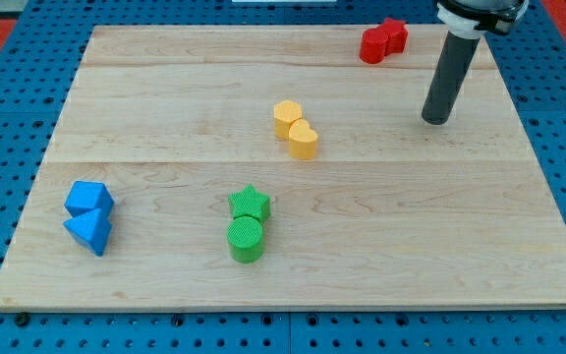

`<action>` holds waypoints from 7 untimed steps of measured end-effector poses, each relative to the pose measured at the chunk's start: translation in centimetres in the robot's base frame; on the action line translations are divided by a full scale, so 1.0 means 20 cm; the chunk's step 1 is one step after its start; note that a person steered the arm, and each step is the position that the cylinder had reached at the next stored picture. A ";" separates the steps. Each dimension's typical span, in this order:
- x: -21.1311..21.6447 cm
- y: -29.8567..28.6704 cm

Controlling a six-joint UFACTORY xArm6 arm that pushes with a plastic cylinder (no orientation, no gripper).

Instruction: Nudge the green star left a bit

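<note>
The green star point(250, 204) lies a little below the middle of the wooden board point(440, 216). A green cylinder point(246, 240) touches it from below. My tip point(436, 121) rests on the board at the upper right, far to the right of and above the green star, touching no block.
A yellow hexagon point(287, 118) and a yellow heart-shaped block point(304, 141) sit together near the board's middle top. Two red blocks point(383, 41) lie at the top right, left of my rod. Two blue blocks point(89, 216) lie at the lower left.
</note>
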State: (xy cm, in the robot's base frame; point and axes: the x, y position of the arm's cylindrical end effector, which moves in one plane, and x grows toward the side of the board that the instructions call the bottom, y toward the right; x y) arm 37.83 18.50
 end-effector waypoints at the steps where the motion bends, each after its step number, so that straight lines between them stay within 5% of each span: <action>1: 0.08 0.02; 3: 0.12 0.03; 6: 1.00 -0.50; 7: 1.02 -0.56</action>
State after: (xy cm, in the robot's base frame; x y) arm 58.25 7.31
